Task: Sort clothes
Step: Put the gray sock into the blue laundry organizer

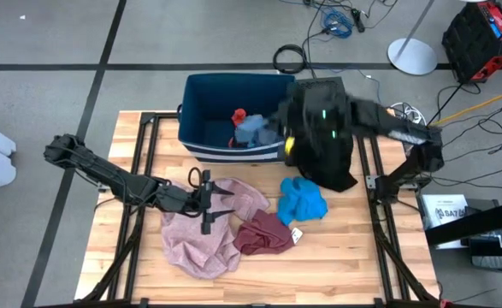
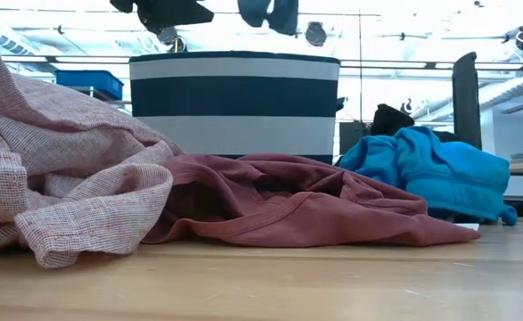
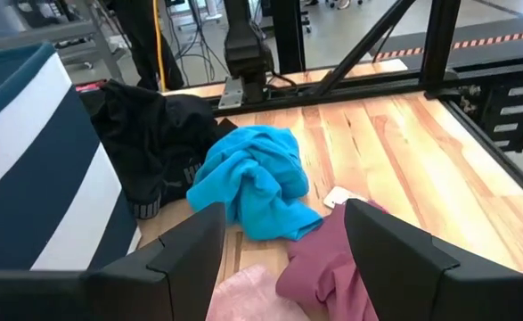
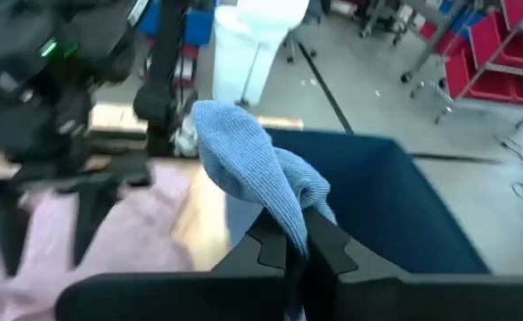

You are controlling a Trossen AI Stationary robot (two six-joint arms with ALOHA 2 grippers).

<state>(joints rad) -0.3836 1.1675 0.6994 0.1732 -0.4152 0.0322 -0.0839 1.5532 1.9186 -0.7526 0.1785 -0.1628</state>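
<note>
My right gripper (image 4: 301,254) is shut on a grey-blue sock (image 4: 252,169), held over the dark blue, white-striped bin (image 1: 201,104). A small red piece (image 1: 239,115) lies inside the bin. On the table lie a black garment (image 1: 329,164), a bright blue one (image 1: 304,201), a maroon one (image 1: 263,233) and a pale pink one (image 1: 203,239). My left gripper (image 3: 283,259) stands open above the pink garment's far part, pointing toward the blue garment (image 3: 252,178), with nothing between its fingers. My right gripper pinches the sock between its two fingers, at a bunched part (image 4: 290,223) right by their tips. The rest of the sock bulges out past the fingertips. The fingers come from the table's right side, slanting slightly down. The sock (image 1: 252,128) is lifted clear, above the bin's opening.
The bin stands at the table's far edge, middle. The black garment (image 3: 154,147) lies against the bin's right side. Dark frame rails (image 1: 144,162) run along the table's left and right sides. Bare wood shows at the near edge (image 1: 336,274).
</note>
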